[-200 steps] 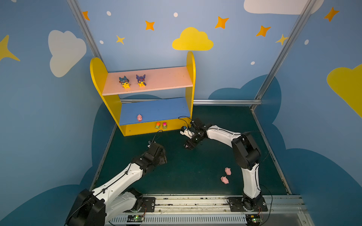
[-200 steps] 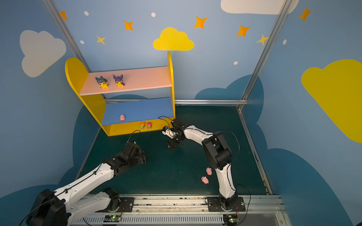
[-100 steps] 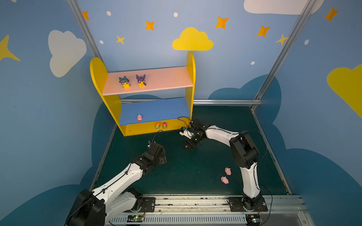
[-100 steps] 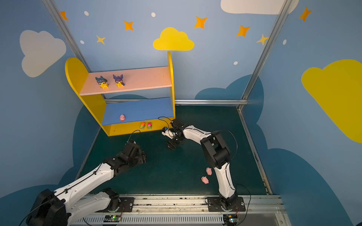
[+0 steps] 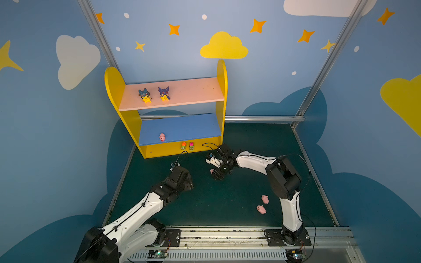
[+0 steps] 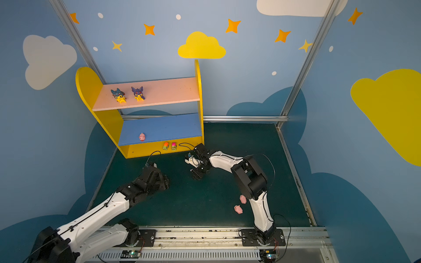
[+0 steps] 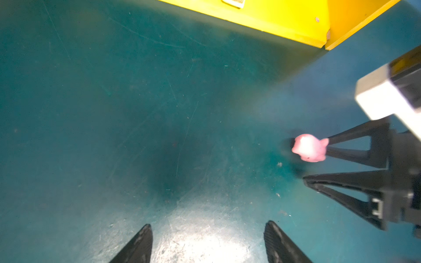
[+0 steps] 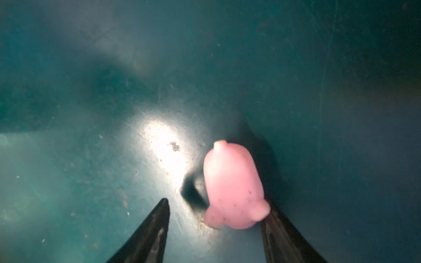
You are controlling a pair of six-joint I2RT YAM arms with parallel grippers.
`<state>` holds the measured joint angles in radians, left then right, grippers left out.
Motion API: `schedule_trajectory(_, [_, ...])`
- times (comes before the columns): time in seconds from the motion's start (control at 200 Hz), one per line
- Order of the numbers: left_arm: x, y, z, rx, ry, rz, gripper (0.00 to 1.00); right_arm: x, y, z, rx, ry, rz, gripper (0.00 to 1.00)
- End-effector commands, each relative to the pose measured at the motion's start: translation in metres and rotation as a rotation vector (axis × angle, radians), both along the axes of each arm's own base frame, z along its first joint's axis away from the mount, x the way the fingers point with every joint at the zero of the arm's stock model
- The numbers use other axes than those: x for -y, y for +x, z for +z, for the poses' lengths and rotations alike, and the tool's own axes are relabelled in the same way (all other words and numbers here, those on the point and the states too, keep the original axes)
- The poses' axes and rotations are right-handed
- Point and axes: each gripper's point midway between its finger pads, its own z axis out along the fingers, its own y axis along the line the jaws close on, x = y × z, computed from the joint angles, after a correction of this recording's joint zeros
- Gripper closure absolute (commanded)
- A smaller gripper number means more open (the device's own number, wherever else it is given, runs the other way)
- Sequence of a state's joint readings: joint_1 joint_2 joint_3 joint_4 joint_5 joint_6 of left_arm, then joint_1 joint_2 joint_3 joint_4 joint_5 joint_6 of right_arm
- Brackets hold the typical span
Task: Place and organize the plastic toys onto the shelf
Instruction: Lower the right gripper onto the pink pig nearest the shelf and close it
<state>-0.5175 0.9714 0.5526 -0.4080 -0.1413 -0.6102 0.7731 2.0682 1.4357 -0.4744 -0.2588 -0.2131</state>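
Left jaws stand wide above the table — the shelf sits ahead of them. Right jaws are partly spread around a pink pig — it touches one finger, with a gap to the other.

both top views are evenly lit and sharp, with wide-angle bending at the edges. the wrist views are dim and soft; white glare pools on the green mat, and the blurred pink pig throws a dark shadow.
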Motion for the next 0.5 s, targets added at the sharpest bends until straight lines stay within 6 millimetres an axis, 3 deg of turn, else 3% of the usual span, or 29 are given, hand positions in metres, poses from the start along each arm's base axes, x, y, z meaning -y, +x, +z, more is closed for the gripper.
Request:
schedule_trajectory(0.0, [-0.008,-0.007,-0.002,-0.011,0.017,0.019,0.23,0.001,0.008,0.003,0.055,-0.013,-0.043,0.39])
schedule_trajectory(0.24, [-0.011,-0.011,0.002,0.021,-0.002,0.023,0.23,-0.005,0.02,0.003,0.118,-0.005,-0.05,0.45])
schedule_trajectory(0.496, [-0.013,-0.012,0.002,0.038,-0.007,0.028,0.23,-0.008,0.02,-0.001,0.118,-0.012,-0.038,0.68])
